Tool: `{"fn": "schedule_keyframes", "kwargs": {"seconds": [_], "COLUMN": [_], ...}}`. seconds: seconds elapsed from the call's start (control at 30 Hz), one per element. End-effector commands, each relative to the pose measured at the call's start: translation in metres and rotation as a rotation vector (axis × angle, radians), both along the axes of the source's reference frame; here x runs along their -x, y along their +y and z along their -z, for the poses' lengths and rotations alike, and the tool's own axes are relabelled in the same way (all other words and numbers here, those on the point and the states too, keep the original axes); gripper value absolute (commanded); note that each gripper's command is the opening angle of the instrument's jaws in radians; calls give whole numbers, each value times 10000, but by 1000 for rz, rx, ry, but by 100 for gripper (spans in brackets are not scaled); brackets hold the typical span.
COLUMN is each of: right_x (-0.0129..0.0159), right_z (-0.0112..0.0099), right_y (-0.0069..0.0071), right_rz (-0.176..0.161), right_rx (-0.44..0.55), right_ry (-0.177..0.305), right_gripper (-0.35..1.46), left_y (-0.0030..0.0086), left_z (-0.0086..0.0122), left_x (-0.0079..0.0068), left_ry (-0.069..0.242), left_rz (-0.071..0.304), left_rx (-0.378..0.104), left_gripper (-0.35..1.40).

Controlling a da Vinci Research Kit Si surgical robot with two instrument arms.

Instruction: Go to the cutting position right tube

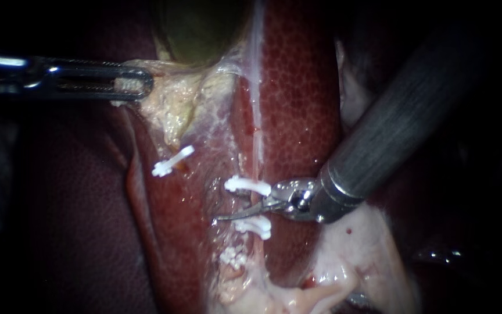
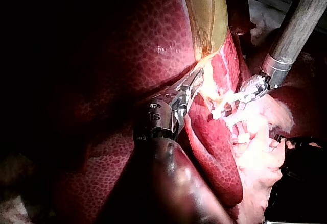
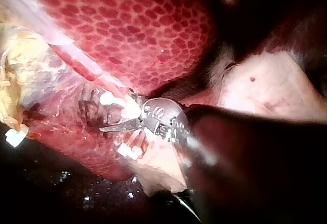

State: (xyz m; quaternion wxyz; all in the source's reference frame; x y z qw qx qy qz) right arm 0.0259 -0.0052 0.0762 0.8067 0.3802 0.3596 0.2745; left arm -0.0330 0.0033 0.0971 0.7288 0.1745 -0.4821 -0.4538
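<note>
My right instrument [image 1: 235, 210] comes in from the upper right and ends in thin blades. They stand slightly open across the right tube [image 1: 245, 204], between an upper white clip [image 1: 247, 185] and a lower white clip [image 1: 257, 225]. In the right wrist view the blades [image 3: 111, 126] lie between the same two clips [image 3: 113, 101] [image 3: 134, 150]. My left instrument [image 1: 137, 81] is shut on pale gallbladder tissue [image 1: 169, 104] at the upper left and holds it taut. The left wrist view shows its jaws [image 2: 193, 83] on that pale edge.
Another white clip [image 1: 172, 161] sits on the left tube. A further clip [image 1: 233, 256] lies lower on the right tube. Mottled red liver [image 1: 297, 87] fills the centre and right. The green gallbladder [image 1: 196, 29] is at the top. Pale fatty tissue [image 1: 355, 256] lies under my right shaft.
</note>
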Motion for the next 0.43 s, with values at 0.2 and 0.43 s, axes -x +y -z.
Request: {"fn": "schedule_keyframes", "kwargs": {"seconds": [0.2,0.43], "right_x": [0,0], "right_z": [0,0], "right_y": [0,0], "right_rz": [-1,-1], "right_rx": [2,2], "right_ry": [-1,0], "right_gripper": [128,128], "left_y": [0,0], "left_z": [0,1], "left_x": [0,1], "left_ry": [0,1], "left_rz": [0,1], "left_rx": [0,0], "left_gripper": [-35,-35]}}
